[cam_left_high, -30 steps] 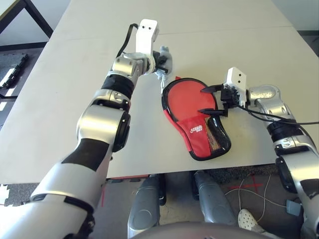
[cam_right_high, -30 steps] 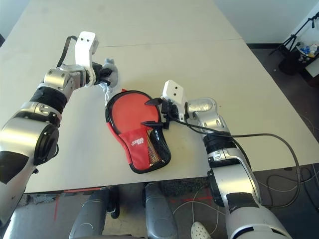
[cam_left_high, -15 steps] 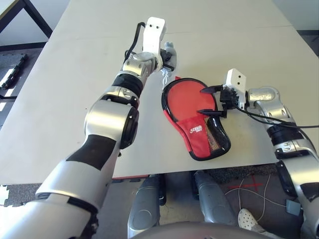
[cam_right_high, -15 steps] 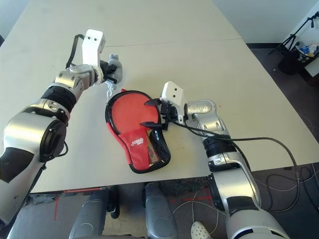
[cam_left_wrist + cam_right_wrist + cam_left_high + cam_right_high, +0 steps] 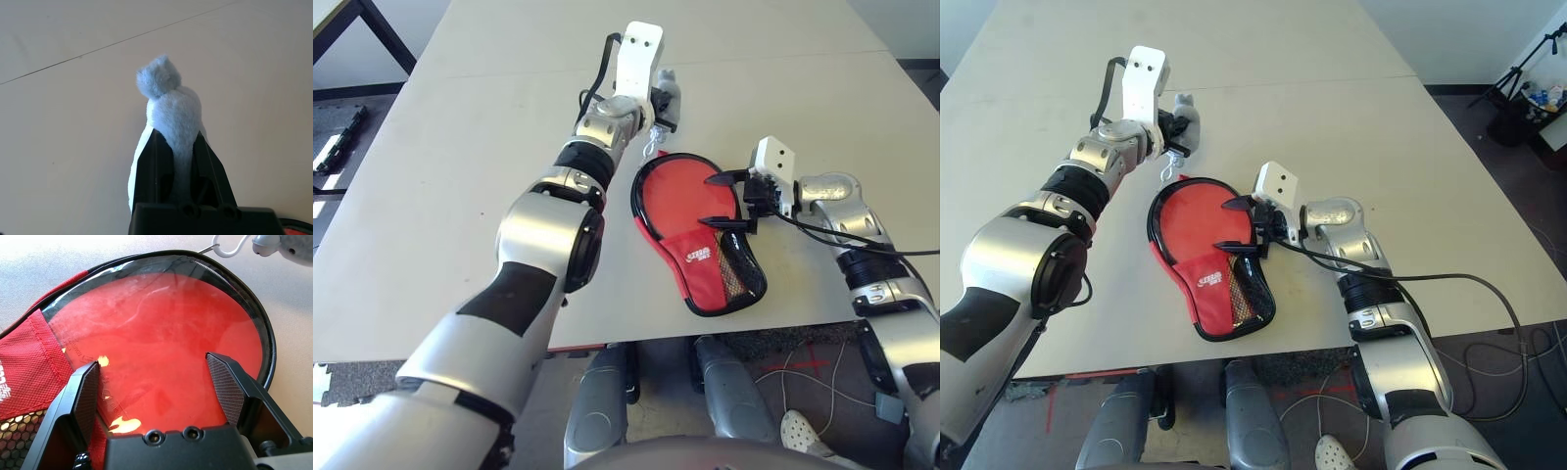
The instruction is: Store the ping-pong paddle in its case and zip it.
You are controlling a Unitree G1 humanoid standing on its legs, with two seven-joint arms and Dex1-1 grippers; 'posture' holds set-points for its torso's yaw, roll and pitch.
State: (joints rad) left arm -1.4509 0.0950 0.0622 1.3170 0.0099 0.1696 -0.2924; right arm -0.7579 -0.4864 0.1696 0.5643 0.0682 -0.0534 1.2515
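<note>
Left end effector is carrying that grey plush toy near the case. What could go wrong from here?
1. The left end effector is shut on the grey plush toy, whose white cord is hooked to the case's zipper pull. It may snag the black zipper edging.
2. The right end effector hangs open over the ping-pong paddle in the unzipped case. Lowering may press on the rubber.

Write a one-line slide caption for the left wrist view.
Left black fingers clamp a small grey fuzzy plush toy above the pale beige table.
</note>
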